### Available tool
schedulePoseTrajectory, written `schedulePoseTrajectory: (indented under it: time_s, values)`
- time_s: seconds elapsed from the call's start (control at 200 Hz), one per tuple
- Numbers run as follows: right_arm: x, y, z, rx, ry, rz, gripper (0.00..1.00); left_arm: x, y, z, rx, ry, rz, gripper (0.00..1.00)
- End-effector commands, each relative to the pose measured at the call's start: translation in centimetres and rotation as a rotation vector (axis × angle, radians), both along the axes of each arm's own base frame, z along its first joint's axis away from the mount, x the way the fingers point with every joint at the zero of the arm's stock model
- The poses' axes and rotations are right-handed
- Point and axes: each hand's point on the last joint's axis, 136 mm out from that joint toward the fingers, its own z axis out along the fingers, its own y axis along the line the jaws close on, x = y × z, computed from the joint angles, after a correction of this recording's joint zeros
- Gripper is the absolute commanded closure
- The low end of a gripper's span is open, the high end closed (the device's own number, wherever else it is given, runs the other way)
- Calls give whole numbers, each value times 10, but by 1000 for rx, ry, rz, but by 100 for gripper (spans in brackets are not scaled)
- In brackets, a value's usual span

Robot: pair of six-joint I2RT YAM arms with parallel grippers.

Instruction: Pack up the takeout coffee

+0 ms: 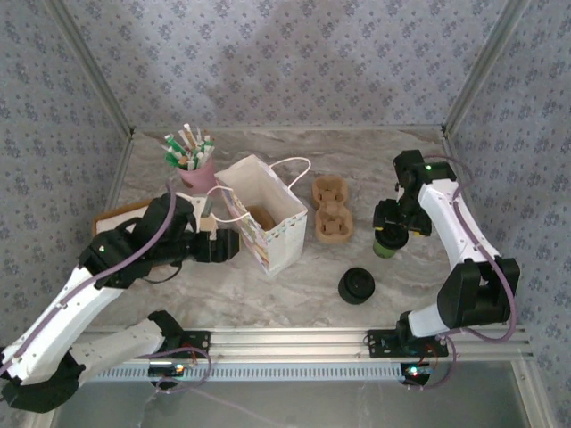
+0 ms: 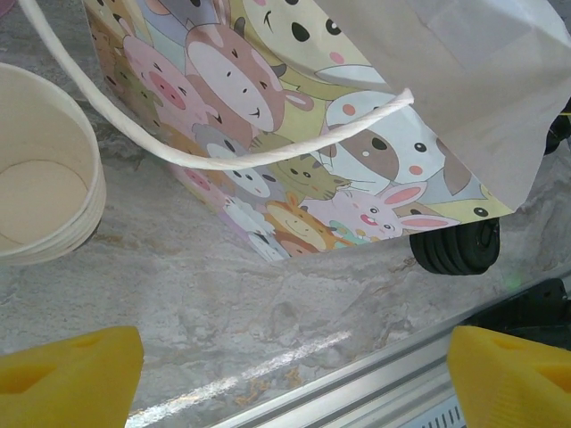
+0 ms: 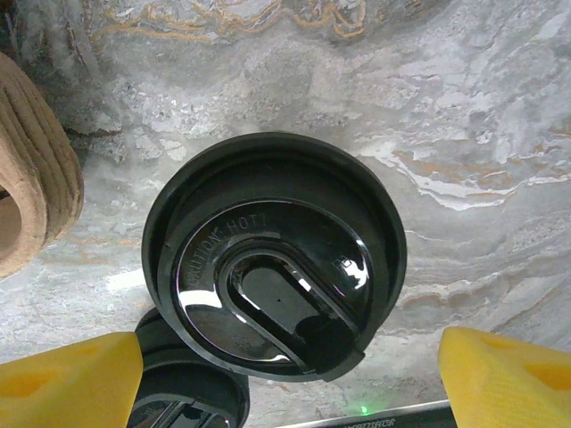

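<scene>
Top view, progress: the takeout coffee (image 1: 385,247) stands lidded on the worktop (image 1: 419,294), well apart from the open paper bag (image 1: 265,225). As I judge it, the lidding is done, and gripping, carrying and lowering the cup into the bag are all left.
Top view, arms: the right gripper (image 1: 390,230) hangs directly over the cup. The left gripper (image 1: 223,242) sits just beside the bag's near-left side.
Top view, surroundings: cardboard carriers (image 1: 329,209) lie between bag and cup, and loose lids (image 1: 357,285) are near the cup.
Left wrist view: jaws wide apart, holding nothing. The bag's cartoon side is ahead, its rope handle (image 2: 223,160) droops outward, and a stack of cups (image 2: 40,178) stands at the left.
Right wrist view: jaws spread either side of the black lid (image 3: 272,259), pads clear of it, nothing gripped.
In the way: probably the carriers on the direct path, and the bag's loose handles at its mouth.
</scene>
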Motion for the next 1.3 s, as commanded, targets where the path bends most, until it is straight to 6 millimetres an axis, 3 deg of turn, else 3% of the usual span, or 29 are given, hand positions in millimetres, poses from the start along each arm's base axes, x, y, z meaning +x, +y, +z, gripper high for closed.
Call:
schedulePoseTrajectory:
  time_s: [0.0, 0.76, 1.294]
  values:
    - [1, 2, 0, 12, 19, 16, 12, 0, -1, 14, -20, -34, -18, 11]
    - [7, 6, -17, -31, 87, 60, 17, 0, 3, 9, -21, -30, -5, 11]
    - [13, 4, -17, -30, 90, 53, 15, 0, 3, 9, -28, -32, -6, 11]
